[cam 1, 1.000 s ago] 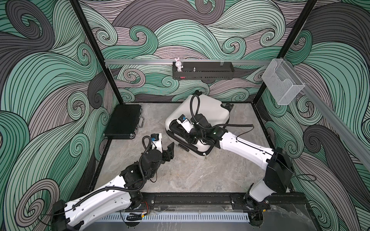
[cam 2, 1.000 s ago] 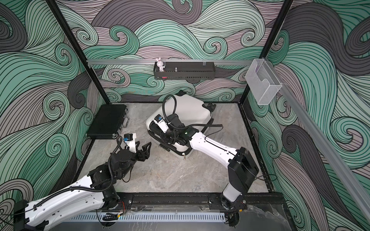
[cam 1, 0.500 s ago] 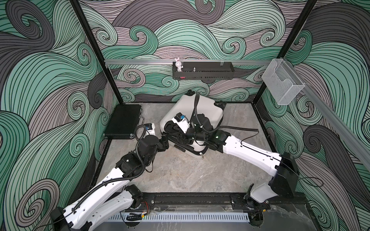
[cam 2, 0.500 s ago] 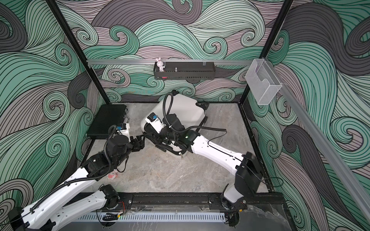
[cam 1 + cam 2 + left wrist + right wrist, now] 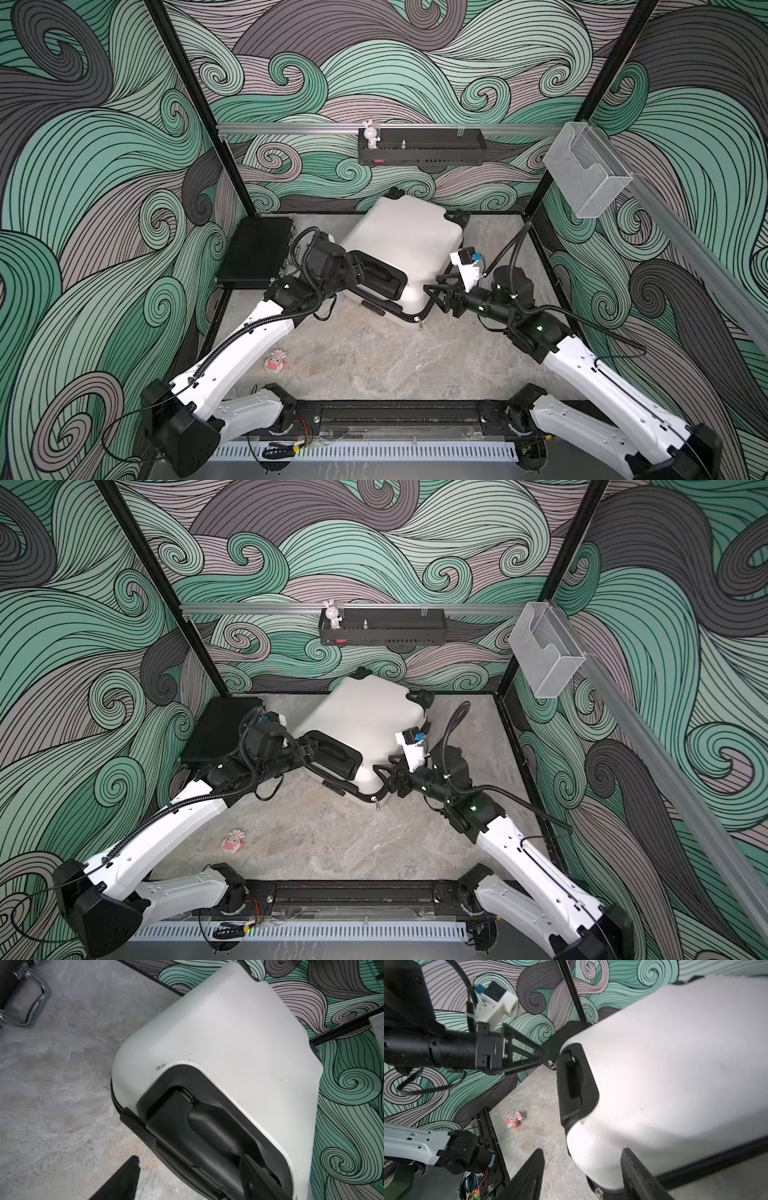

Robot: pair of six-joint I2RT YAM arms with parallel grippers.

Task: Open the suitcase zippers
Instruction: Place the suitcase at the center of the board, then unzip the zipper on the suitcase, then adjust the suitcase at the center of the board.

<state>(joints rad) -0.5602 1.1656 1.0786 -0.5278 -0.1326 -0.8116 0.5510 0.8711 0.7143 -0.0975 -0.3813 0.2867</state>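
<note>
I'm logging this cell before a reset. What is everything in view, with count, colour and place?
suitcase: 1, white, lying on the table toward the back wall
zippers: 1 band seen, black, around the suitcase's seam, pull at its near corner
briefcase: 1, black, table's back left corner
toy: 1, pink, table's near left part
shelf: 1, black, on the back wall
bunny figure: 1, white, left end of the shelf
holder: 1, clear, on the right wall
left gripper: 1, black, open at the suitcase's handle recess
right gripper: 1, black, part open, empty, beside the suitcase's near corner

Suitcase (image 5: pixel 405 241) underside out of sight, zipper pull (image 5: pixel 420 326) tiny
</note>
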